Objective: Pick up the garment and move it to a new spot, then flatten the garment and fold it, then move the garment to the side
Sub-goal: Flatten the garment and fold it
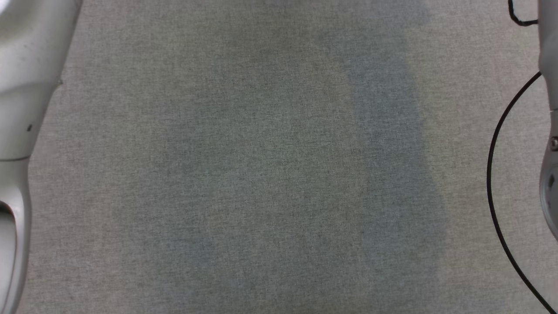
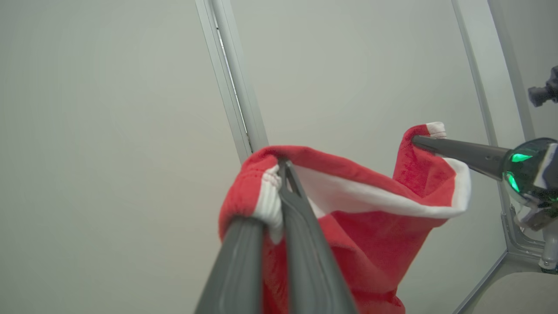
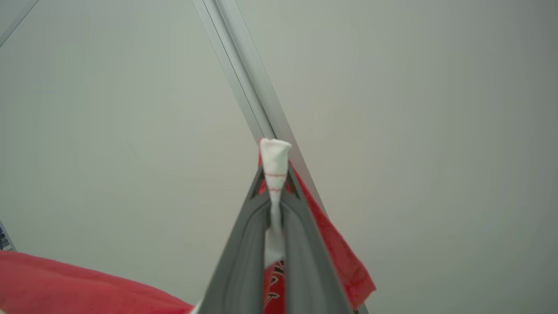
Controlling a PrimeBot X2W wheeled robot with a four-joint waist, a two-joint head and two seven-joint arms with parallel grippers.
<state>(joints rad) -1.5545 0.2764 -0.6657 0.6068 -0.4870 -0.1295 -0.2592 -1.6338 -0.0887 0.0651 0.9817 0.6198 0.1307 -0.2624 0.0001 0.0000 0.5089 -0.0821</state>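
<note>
- In the left wrist view, the left gripper (image 2: 280, 181) has its two dark fingers (image 2: 305, 253) pinched nearly together on a bunched corner of the garment (image 2: 370, 235). The ribbed white hem (image 2: 269, 205) is squeezed between them.
- In the right wrist view, the right gripper (image 3: 275, 185) is clamped tight on another white corner (image 3: 274, 159), which pokes up past the fingertips. Red cloth (image 3: 344, 261) hangs down on one side of the fingers.
- The garment is red with a white stripe (image 2: 370, 196). It is held up in the air between the two grippers, its top edge sagging from one grip to the other and the rest drooping below.
- Further across the left wrist view, the right gripper (image 2: 429, 145) reaches in from the right, with a green light (image 2: 521, 158) glowing on its wrist.
- In the head view, a pale left forearm (image 1: 26, 87) and a pale right forearm (image 1: 550, 131) frame the grey cloth-covered table (image 1: 279, 174). A black cable (image 1: 492, 174) loops beside the right one.
- Behind the garment stand an aluminium frame post (image 2: 231, 87) and a plain pale wall (image 2: 109, 131).
</note>
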